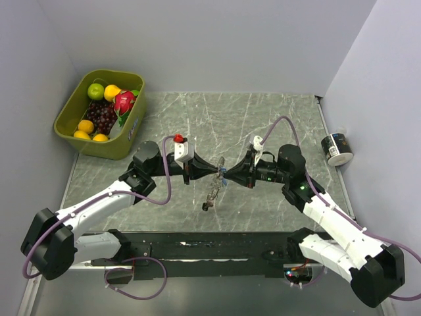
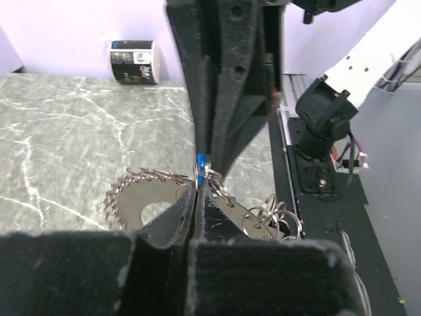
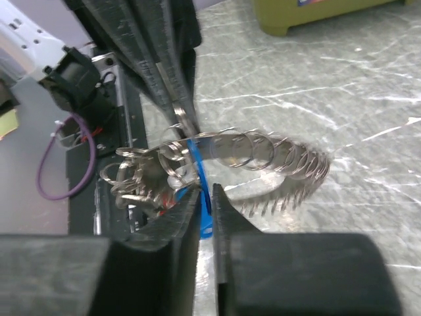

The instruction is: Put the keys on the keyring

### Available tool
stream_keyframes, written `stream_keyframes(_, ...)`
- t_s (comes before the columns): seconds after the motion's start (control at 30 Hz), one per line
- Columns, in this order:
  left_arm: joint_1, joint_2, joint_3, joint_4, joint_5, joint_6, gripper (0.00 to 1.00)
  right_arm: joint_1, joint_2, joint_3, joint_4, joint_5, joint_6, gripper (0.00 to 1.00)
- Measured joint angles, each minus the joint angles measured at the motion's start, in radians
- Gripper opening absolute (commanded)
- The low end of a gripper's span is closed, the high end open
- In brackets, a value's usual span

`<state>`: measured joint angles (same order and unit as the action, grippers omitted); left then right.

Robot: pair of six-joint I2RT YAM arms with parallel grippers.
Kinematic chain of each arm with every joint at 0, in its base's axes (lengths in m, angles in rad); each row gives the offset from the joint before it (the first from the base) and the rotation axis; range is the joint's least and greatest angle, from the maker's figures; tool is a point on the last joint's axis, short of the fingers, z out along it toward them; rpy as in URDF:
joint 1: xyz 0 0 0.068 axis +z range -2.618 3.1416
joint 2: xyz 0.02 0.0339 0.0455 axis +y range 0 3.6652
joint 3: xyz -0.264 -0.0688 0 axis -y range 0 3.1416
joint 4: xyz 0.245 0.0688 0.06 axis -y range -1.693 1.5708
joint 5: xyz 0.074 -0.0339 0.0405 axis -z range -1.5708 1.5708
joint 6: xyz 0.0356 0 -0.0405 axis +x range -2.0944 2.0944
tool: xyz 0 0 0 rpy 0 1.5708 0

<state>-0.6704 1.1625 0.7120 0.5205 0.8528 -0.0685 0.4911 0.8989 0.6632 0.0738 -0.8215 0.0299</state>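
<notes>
Silvery keyring (image 2: 125, 194) within closed left claw (image 2: 196, 192); blue key (image 3: 197, 164) within closed right claw (image 3: 207, 201).

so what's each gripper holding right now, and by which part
The left gripper pinches the keyring at its rim; the right gripper pinches a blue key by its plastic head.

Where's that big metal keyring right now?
In the overhead view the keyring is mid-table, where the left gripper holding it meets the right gripper holding a blue key; its free end trails toward the arms' bases.
</notes>
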Motion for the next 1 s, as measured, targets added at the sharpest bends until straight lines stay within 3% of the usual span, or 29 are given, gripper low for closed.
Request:
stream_keyframes(0.13, 0.002, 0.007, 0.000, 0.021, -0.010, -0.003, 0.01, 0.000, 0.000, 0.000, 0.000, -0.023, -0.003, 0.00)
stream_keyframes(1.0, 0.021, 0.020, -0.015, 0.159, 0.049, -0.112, 0.01, -0.001, 0.009, -0.013, 0.014, -0.055, -0.050, 0.00)
